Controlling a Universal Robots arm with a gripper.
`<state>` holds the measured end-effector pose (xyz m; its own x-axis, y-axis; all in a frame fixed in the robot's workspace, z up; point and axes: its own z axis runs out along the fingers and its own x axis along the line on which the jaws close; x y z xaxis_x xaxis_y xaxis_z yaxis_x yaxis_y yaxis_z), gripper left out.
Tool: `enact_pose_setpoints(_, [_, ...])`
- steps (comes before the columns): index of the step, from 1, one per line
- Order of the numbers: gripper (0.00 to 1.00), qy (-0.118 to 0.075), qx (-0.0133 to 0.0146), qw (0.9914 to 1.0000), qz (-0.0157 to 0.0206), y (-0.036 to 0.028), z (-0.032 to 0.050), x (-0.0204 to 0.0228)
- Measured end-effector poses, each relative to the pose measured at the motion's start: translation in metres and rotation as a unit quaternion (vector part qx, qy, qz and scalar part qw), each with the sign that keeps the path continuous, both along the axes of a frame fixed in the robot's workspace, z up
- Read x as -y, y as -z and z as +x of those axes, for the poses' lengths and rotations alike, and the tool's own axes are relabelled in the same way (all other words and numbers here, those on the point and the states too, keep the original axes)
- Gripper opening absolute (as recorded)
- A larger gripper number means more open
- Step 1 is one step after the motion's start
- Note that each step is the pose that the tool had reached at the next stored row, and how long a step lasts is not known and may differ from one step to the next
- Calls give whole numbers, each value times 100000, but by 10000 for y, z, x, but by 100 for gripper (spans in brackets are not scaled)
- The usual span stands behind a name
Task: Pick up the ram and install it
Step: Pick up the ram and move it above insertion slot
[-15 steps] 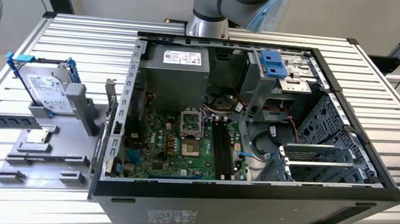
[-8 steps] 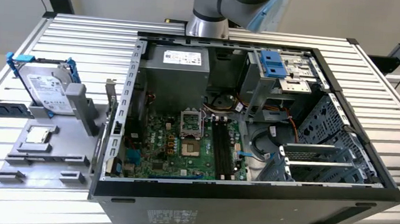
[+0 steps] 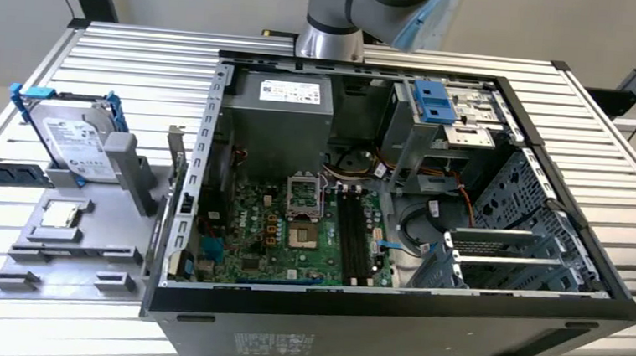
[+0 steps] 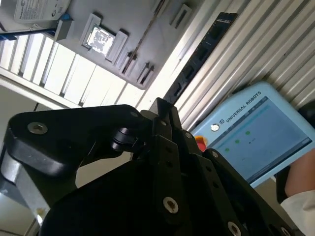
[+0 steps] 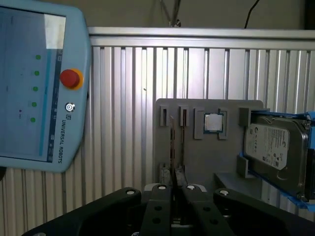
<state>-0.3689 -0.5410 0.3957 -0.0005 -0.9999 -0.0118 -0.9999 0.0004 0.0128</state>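
Gripping the ram [image 4: 199, 56] by one end, the hand [image 5: 173, 189] is closed on it, well clear of worktop [image 5: 123, 98] and tray [image 5: 206, 162].

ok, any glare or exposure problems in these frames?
First wrist view: pendant screen washed out, claw a dark, soft silhouette up close. Second wrist view: processor blown out by glare, table slats overexposed. Exterior view: even light, sharp, case interior only mildly shaded.
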Motion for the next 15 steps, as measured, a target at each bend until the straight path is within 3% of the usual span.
enact_pose_setpoints(2, [0, 1, -11, 100000, -14, -10, 0, 0])
enact_pose_setpoints(4, [0, 5, -7, 100000, 2, -61, 0, 0])
enact_pose_setpoints(10, [0, -1, -9, 100000, 5, -71, 6, -1])
enact_pose_setpoints(15, [0, 1, -5, 100000, 4, -70, 100, -8])
